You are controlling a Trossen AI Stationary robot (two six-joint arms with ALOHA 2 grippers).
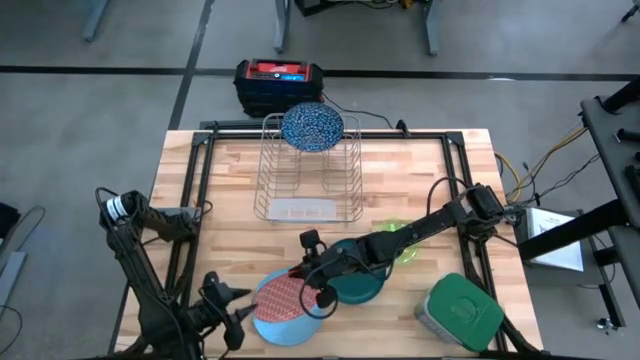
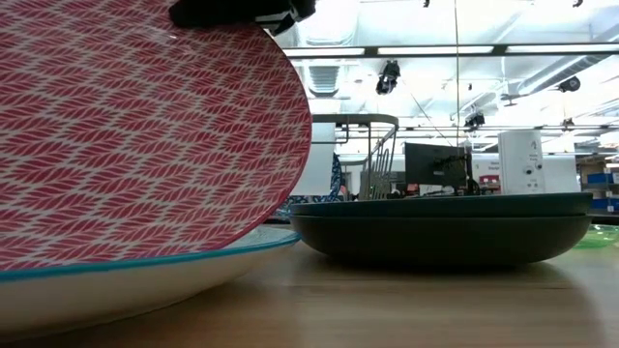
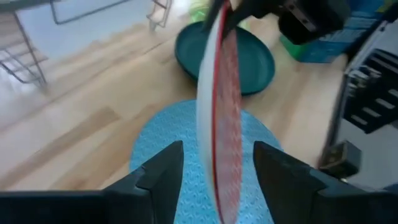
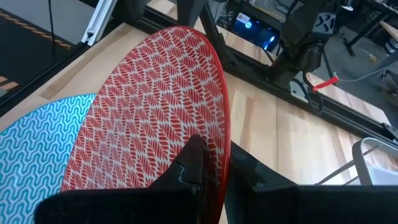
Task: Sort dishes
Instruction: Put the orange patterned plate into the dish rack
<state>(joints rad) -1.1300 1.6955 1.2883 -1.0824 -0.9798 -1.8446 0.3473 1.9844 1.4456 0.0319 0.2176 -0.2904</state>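
Two grippers meet at the red-patterned plate [image 4: 155,112], near-left on the bench [image 1: 230,200]: the right gripper [image 4: 214,171] pinches its rim, tilting it above the light blue plate [image 3: 174,149], while the left gripper [image 3: 214,165] straddles the edge, fingers apart. Stiff, glazed and likely slippery and breakable, it is best held at the rim. Its underside contact is hidden. A dark green plate [image 1: 355,285] lies right of it.

Bright, even overhead light; soft focus up close.
Ceiling strip lights [image 2: 440,48] glare white in the low view, leaving only faint shadows on the bench [image 1: 230,190]. The red-patterned plate [image 3: 219,118] is blurred in the left wrist view, as is everything around it; beside that plate in the low view, the bench edge is out of focus.
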